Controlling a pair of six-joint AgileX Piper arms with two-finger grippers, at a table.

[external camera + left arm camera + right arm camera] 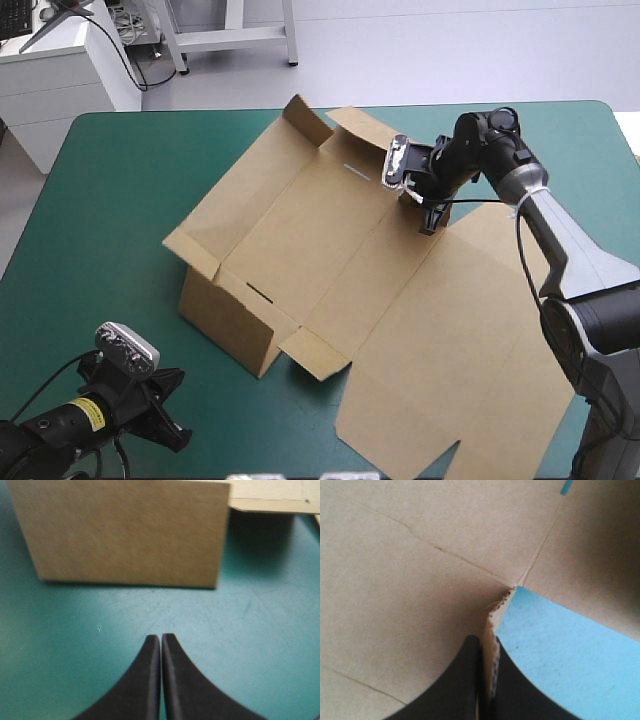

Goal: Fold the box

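At bench [120,200] centre, the box [330,260] lies part-raised, long axis 11 to 5 o'clock. The right gripper [428,218], at 1 o'clock, pinches its edge; the left gripper [176,430], closed empty, sits at 7 o'clock.

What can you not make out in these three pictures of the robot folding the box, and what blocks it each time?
1. High view: how the right gripper grips the box; too small, shadowed by its wrist.
2. High view: the table beneath the box's raised part; the board covers it.
3. Left wrist view: the wall ahead of the left gripper is blurred, its upper edge cut off.
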